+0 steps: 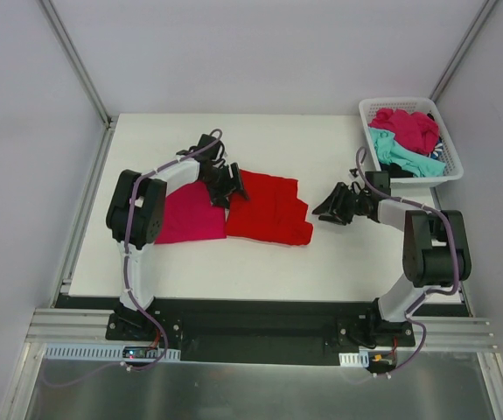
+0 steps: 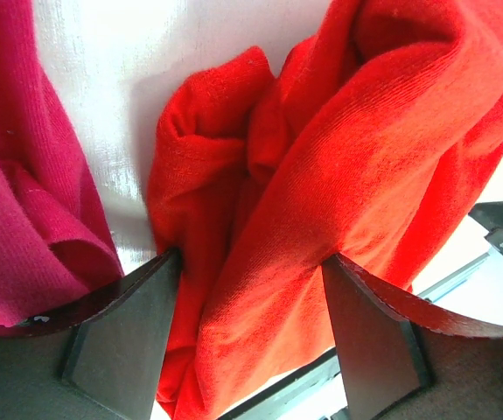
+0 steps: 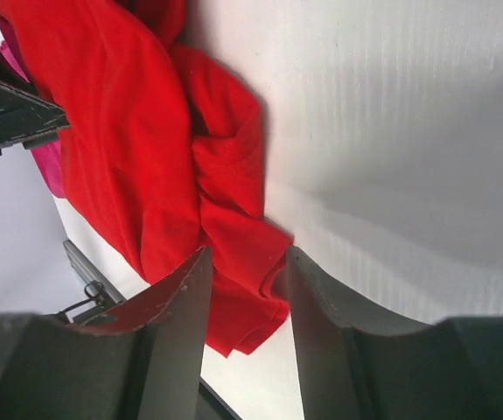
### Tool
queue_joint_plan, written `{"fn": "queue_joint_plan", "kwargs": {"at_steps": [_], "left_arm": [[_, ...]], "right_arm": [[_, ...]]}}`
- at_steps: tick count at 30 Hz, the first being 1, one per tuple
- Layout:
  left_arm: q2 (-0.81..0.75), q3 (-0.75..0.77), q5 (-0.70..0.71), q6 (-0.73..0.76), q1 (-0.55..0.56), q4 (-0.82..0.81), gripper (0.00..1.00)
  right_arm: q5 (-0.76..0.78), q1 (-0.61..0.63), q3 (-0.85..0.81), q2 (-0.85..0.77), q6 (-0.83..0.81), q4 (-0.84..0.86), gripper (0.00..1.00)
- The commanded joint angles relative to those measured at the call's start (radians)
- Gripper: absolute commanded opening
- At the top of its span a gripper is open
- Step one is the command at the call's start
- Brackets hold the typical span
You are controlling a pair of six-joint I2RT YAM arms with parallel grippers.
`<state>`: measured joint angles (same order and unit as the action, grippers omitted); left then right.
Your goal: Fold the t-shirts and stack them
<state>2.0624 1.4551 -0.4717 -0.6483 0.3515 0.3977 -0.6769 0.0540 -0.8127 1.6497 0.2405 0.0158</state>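
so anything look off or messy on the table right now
Nothing is damaged or spilled. The red t-shirt is only roughly folded, bunched and creased along its left edge, where the left gripper has cloth between its jaws. The magenta t-shirt lies flat beside it, and more shirts are heaped in the white basket.

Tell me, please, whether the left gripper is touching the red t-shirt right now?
Touching. In the left wrist view, the red t-shirt bunches between the left gripper fingers, its cloth pressed against the inner face of the left-hand finger.
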Motion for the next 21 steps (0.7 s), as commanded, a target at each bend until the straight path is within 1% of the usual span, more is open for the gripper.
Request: {"fn": "queue_joint_plan", "kwargs": {"at_steps": [1,10,21], "left_arm": [[-0.002,-0.025,-0.008,-0.016,-0.005,-0.020,0.66],[-0.001,-0.024,-0.024,-0.019,-0.005,-0.030,0.66],[-0.008,-0.038,-0.035,-0.017,-0.008,-0.036,0.66]], "right_arm": [[-0.116,-0.002,-0.006,0.033,0.080,0.144,0.43],[-0.107,0.063,-0.045,0.071,0.091,0.160,0.43],[-0.105,0.063,-0.009,0.104,0.074,0.184,0.43]]}}
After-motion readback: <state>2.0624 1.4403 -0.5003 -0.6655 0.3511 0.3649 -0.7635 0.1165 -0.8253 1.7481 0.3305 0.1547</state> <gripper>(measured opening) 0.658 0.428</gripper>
